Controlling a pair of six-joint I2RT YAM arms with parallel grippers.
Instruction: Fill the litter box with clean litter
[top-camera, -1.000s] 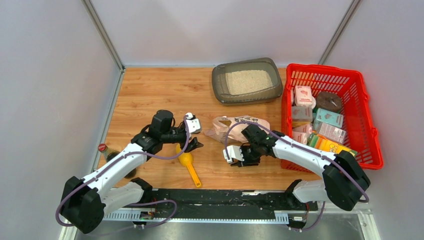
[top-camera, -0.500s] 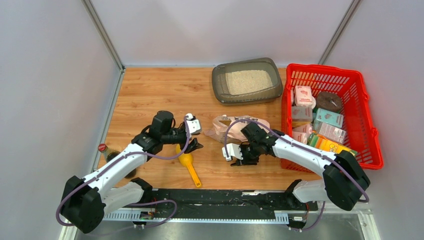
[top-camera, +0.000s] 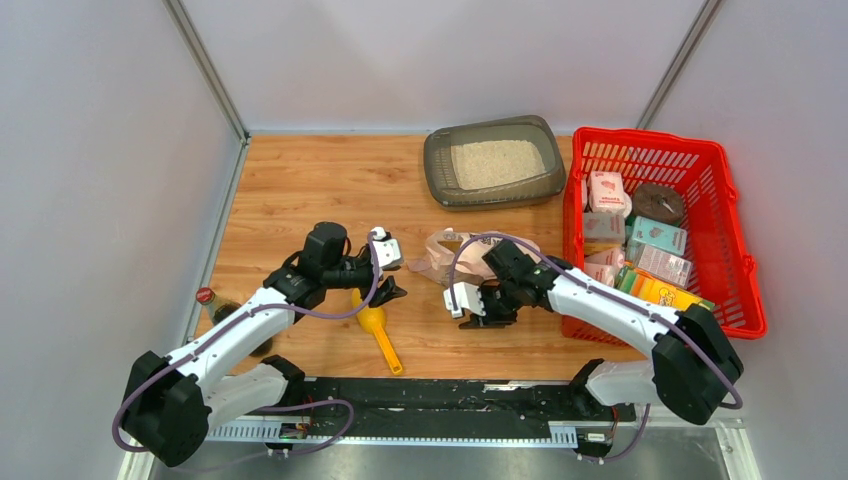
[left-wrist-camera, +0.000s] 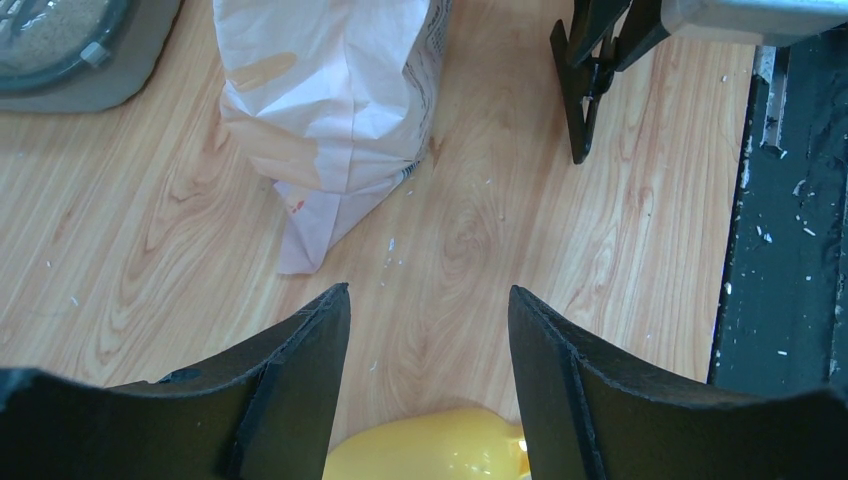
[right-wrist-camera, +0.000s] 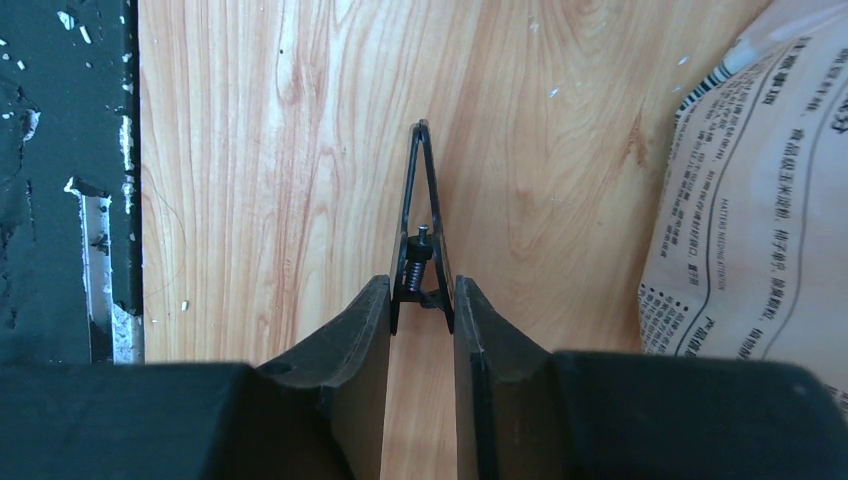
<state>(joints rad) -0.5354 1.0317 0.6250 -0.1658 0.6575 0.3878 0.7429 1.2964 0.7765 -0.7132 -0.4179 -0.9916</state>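
Note:
The dark grey litter box (top-camera: 436, 172) stands at the back of the table with pale clean litter (top-camera: 497, 162) in it; its corner (left-wrist-camera: 95, 85) shows in the left wrist view. A crumpled paper litter bag (top-camera: 470, 250) (left-wrist-camera: 330, 100) (right-wrist-camera: 750, 230) lies mid-table. My left gripper (top-camera: 388, 290) (left-wrist-camera: 430, 300) hangs open well above the table by the bowl of a yellow scoop (top-camera: 378, 330) (left-wrist-camera: 430, 450), touching nothing. Near the front edge, my right gripper (top-camera: 488, 312) (right-wrist-camera: 422, 290) is shut on the handles of a black clip (right-wrist-camera: 420, 200) (left-wrist-camera: 583, 100) that points down at the wood.
A red mesh basket (top-camera: 745, 262) full of boxes stands at the right. A bottle with a red cap (top-camera: 205, 297) lies by the left wall. The black base rail (top-camera: 440, 395) runs along the near edge. Stray granules dot the wood.
The right gripper has drifted a little left and away from the edge, its jaws closing in round the clip. The left arm has stayed still.

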